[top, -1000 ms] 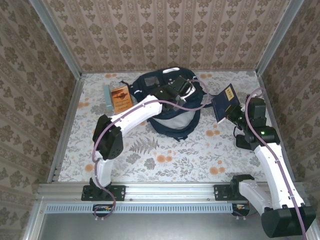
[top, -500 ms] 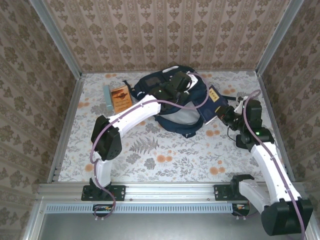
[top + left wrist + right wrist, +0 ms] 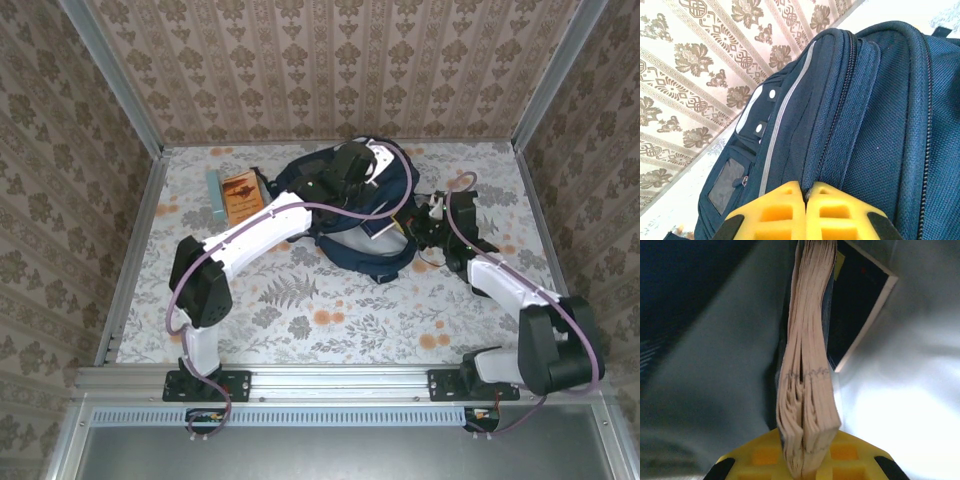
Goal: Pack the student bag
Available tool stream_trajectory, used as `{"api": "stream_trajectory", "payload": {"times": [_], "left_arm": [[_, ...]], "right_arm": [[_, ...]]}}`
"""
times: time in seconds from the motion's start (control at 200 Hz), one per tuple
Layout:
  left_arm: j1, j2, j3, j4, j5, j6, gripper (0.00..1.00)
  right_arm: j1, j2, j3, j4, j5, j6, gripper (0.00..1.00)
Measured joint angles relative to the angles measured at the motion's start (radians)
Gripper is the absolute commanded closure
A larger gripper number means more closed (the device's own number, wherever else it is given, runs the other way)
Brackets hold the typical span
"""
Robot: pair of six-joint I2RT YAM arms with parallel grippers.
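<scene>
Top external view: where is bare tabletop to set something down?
Free: the near strip of the table between the two arms, in front of the student bag; also the far right corner behind the right gripper. Crowded: mid-back, where the left gripper pinches the bag and the right one holds a book, and far left by the orange book.

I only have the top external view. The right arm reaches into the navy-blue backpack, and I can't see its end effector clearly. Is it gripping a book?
Observer: Yes. The right wrist view shows the right end effector shut on a thick paperback book with cream pages, page edges toward the camera.
Operator: Is it inside yet?
Observer: The pale grey lining of the large navy-blue fabric backpack surrounds it, and a second dark-covered book lies beyond.
Operator: And the other arm?
Observer: The left end effector is shut, pinching the backpack's edge beside a zip.
</scene>
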Motion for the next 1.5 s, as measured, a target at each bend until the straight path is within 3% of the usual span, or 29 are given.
{"api": "stream_trajectory", "payload": {"times": [0.23,0.44,0.755,0.845,0.96,1.095,1.205,1.295,1.4,1.5], "left_arm": [[0.0,-0.024,-0.019,0.011,0.027,-0.029,1.0],[0.0,-0.05,-0.052,0.013,0.051,-0.063,1.0],[0.0,-0.06,-0.066,0.014,0.068,-0.096,1.0],[0.0,-0.061,-0.072,0.014,0.071,-0.1,1.0],[0.002,-0.063,-0.072,0.014,0.075,-0.107,1.0],[0.009,-0.067,-0.08,0.014,0.085,-0.114,1.0],[0.016,-0.068,-0.082,0.014,0.094,-0.124,1.0],[0.023,-0.072,-0.082,0.014,0.102,-0.133,1.0],[0.031,-0.072,-0.082,0.015,0.113,-0.142,1.0],[0.035,-0.072,-0.082,0.015,0.124,-0.152,1.0]], "right_arm": [[0.05,0.16,0.005,0.18,0.057,0.071,0.97],[0.134,0.293,0.036,0.274,0.195,0.085,0.98],[0.177,0.533,0.174,0.424,0.314,0.146,0.94],[0.177,0.569,0.196,0.446,0.335,0.159,0.81],[0.177,0.589,0.212,0.447,0.351,0.178,0.49],[0.177,0.576,0.212,0.414,0.363,0.171,0.37],[0.175,0.523,0.198,0.345,0.373,0.164,0.37],[0.17,0.459,0.171,0.293,0.38,0.154,0.43],[0.162,0.391,0.145,0.23,0.394,0.149,0.59],[0.158,0.348,0.137,0.161,0.403,0.153,0.65]]}}
